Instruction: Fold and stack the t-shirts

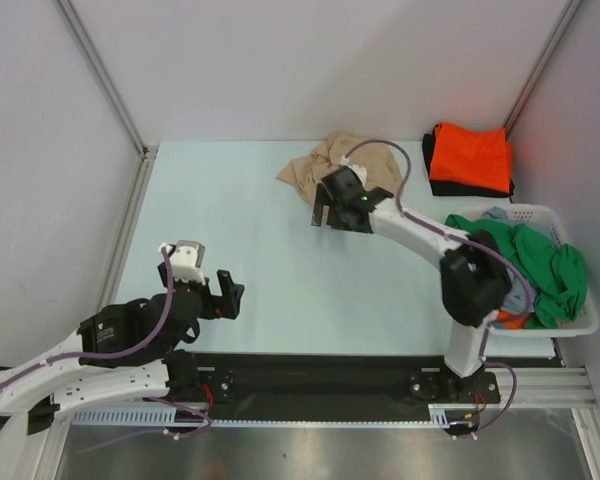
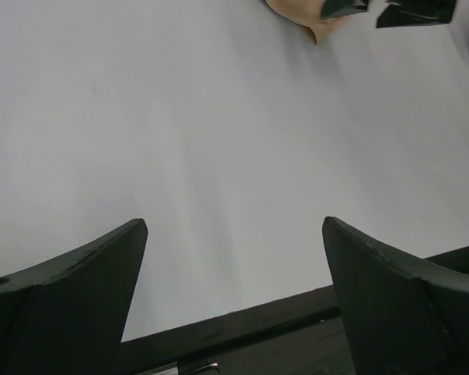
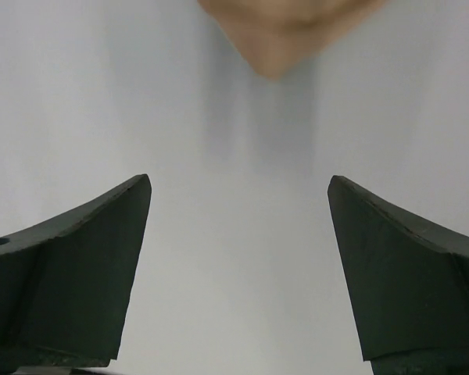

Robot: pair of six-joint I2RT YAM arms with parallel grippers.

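Pale blue-green table [image 1: 250,260] inside white-walled enclosure, two arms bolted to a black rail [image 1: 320,380] along its near edge.

Nearest, the left arm lies low and folded at the near left corner, its forearm angled to the right and its left gripper [image 1: 228,295] held well above the bare surface. Its jaws are spread wide and grasp nothing; the left wrist view shows both dark fingers [image 2: 70,289] flanking plain tabletop.

At the near right, the right arm rises from its base, bends at the elbow beside a white laundry basket [image 1: 570,322] and reaches diagonally toward the far middle of the table. A green t-shirt [image 1: 540,265] is heaped in the basket over a grey-blue t-shirt [image 1: 495,214], with a scrap of orange cloth showing at the near rim.

Farther on, the right gripper [image 1: 323,200] hovers over the table at the near edge of a crumpled tan t-shirt [image 1: 315,165]. Its jaws are parted and empty; in the right wrist view the fingers [image 3: 70,266] frame bare surface, with a corner of the tan cloth just ahead of them and apart from both.

Farthest, in the far right corner, a folded orange t-shirt [image 1: 470,155] rests on a black t-shirt [image 1: 430,160].
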